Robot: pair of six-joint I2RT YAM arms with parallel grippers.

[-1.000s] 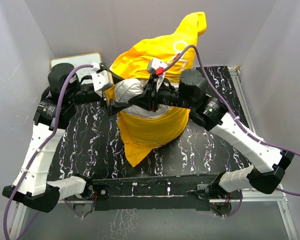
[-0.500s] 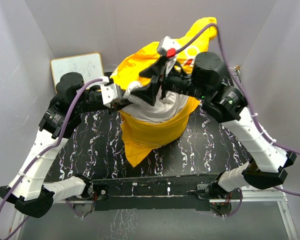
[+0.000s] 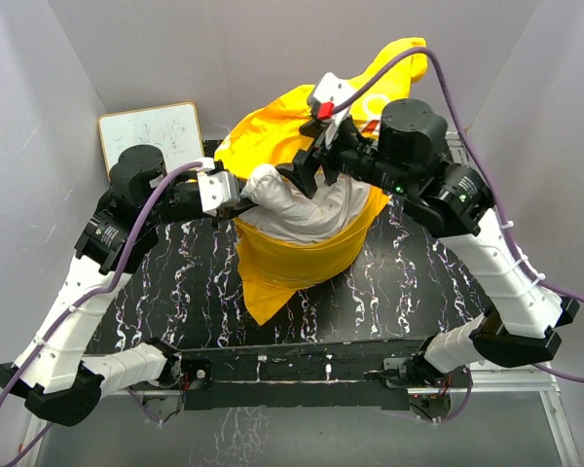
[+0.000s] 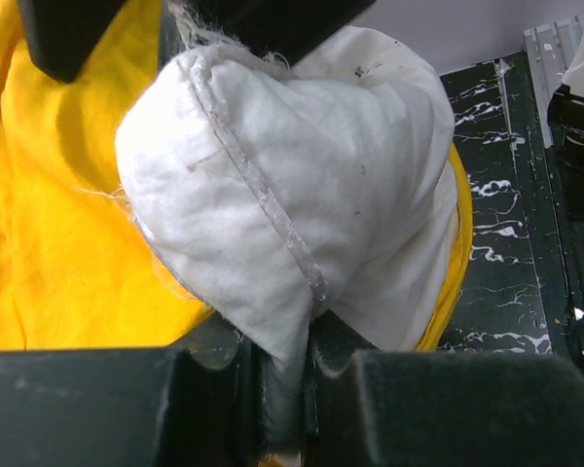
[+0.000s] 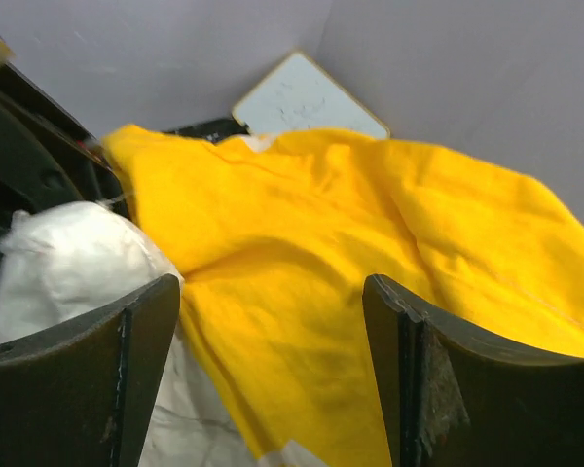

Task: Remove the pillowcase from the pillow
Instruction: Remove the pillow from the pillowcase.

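Note:
The white pillow [image 3: 307, 209] bulges out of the yellow pillowcase [image 3: 292, 258] at the table's middle. More of the case is bunched up behind it against the back wall. My left gripper [image 3: 241, 195] is shut on the pillow's left corner; in the left wrist view that seamed corner of the pillow [image 4: 292, 175] runs down between the closed left gripper [image 4: 290, 389], with the pillowcase [image 4: 49, 214] to its left. My right gripper [image 3: 310, 173] hangs open over the pillow's back edge. The right wrist view shows the right gripper [image 5: 273, 331] open above the pillowcase [image 5: 350, 243], with the pillow [image 5: 68, 253] at the left.
A whiteboard [image 3: 151, 131] leans in the back left corner; it also shows in the right wrist view as the whiteboard [image 5: 307, 97]. The black marbled table [image 3: 175, 282] has grey walls on three sides. A metal rail [image 3: 467, 165] runs along the right edge.
My left gripper has shut on the pillow's corner. My right gripper has opened and has risen toward the back. More white pillow shows out of the case.

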